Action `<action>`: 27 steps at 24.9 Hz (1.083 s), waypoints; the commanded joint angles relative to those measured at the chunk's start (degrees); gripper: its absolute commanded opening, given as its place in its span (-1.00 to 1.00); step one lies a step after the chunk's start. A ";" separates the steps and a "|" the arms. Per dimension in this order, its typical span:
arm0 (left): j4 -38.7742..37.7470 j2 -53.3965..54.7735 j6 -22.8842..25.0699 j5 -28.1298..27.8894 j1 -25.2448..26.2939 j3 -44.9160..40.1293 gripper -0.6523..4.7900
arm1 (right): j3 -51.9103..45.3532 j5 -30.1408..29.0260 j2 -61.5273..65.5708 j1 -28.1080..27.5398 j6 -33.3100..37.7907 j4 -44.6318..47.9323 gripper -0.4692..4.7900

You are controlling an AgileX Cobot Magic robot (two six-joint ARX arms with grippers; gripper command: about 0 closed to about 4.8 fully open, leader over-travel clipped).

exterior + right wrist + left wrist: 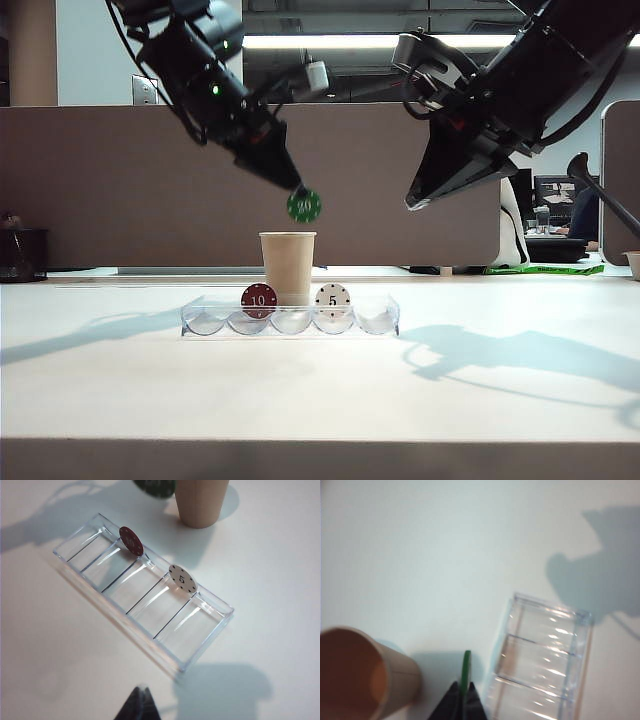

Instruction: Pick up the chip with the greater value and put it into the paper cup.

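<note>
Table (100, 380): tray (290, 322), two chips.

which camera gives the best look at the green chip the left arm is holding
The exterior view: the green chip faces the camera, pinched by the left end effector above the paper cup. The left wrist view shows it only edge-on; the right wrist view catches a cropped sliver.

brown partition (120, 180), white table (100, 380), ceiling strip light (370, 42)
</note>
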 commanded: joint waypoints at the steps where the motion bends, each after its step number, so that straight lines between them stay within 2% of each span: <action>1: 3.04 -0.72 -1.75 0.44 -0.09 1.29 -0.78 | 0.20 -0.28 -0.20 0.02 0.07 2.16 -0.84; 6: 7.50 -0.72 -2.80 -0.17 -0.07 1.88 -0.78 | 0.20 0.63 -0.20 0.02 0.09 9.49 -0.84; 9: 9.51 -0.68 -2.75 -5.11 0.00 1.88 -0.78 | 0.20 3.93 -0.20 0.02 0.13 12.87 -0.84; 13: 10.08 -0.50 -3.69 -6.99 1.53 1.88 -0.78 | 0.20 4.42 -0.20 0.02 0.11 13.77 -0.84; 19: 12.76 0.31 -5.79 -6.27 4.11 1.88 -0.78 | 0.20 4.20 -0.20 0.02 0.13 13.77 -0.84; 27: 18.23 3.50 -12.09 -1.77 4.31 1.88 -0.78 | 0.17 4.15 -0.20 0.04 0.13 13.33 -0.84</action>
